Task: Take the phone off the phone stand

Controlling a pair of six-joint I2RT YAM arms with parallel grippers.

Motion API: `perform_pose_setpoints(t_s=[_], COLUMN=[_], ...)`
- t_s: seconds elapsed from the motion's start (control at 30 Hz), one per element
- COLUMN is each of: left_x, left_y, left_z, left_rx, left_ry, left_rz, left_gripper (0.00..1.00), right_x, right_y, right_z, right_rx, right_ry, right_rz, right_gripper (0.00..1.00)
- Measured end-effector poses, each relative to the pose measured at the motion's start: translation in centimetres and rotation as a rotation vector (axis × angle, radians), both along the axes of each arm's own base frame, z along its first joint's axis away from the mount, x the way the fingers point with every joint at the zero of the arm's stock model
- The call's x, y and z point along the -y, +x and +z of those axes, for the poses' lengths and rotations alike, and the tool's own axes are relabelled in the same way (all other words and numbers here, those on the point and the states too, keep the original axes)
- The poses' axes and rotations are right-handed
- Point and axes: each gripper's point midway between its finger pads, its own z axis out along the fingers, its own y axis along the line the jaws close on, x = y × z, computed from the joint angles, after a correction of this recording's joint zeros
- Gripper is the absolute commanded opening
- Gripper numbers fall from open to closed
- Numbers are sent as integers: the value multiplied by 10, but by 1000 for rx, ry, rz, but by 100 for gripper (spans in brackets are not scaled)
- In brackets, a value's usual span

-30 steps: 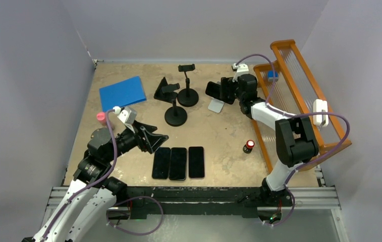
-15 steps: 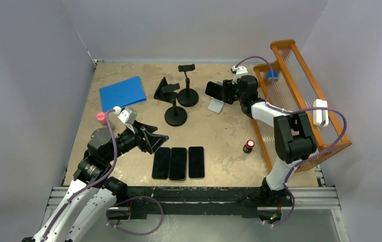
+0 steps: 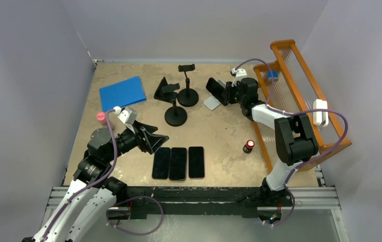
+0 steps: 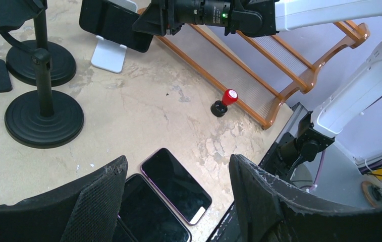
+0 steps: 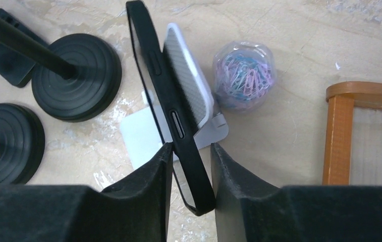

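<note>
Right claw point(image 5: 189, 154) is pinched narrow on the phone point(image 5: 154, 63), one finger on each face at its lower end. I see the phone tilted on edge just beside the plate of the white phone stand point(image 5: 191, 88), contact unclear, far across the table point(image 3: 219, 136). Right arm point(image 3: 267, 112) reaches well forward, wrist turned leftward, alongside the wooden rack point(image 3: 299, 85). Left claw point(image 4: 178, 194) gapes wide above three phones point(image 3: 178, 162) near the front edge. Left arm point(image 3: 103, 146) is folded close to its base.
</note>
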Motion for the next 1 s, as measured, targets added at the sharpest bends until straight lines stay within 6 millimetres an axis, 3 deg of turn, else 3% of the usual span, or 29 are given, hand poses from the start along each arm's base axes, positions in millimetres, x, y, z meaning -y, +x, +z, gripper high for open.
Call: perform_pose_setpoints(t_s=[0.27, 0.67, 1.0], left_x=[1, 1, 1], left_y=[-1, -1, -1], left_z=[3, 4, 5], left_rx=[11, 16, 17], left_ry=[-9, -12, -12], left_rz=[-10, -10, -9], left_gripper=[71, 71, 71], right_x=[-4, 2, 4], right_y=[-18, -39, -64], right_z=[3, 15, 85], right_rx=[12, -5, 109], right_ry=[21, 48, 197], right_rz=[11, -13, -52], right_gripper=[0, 0, 0])
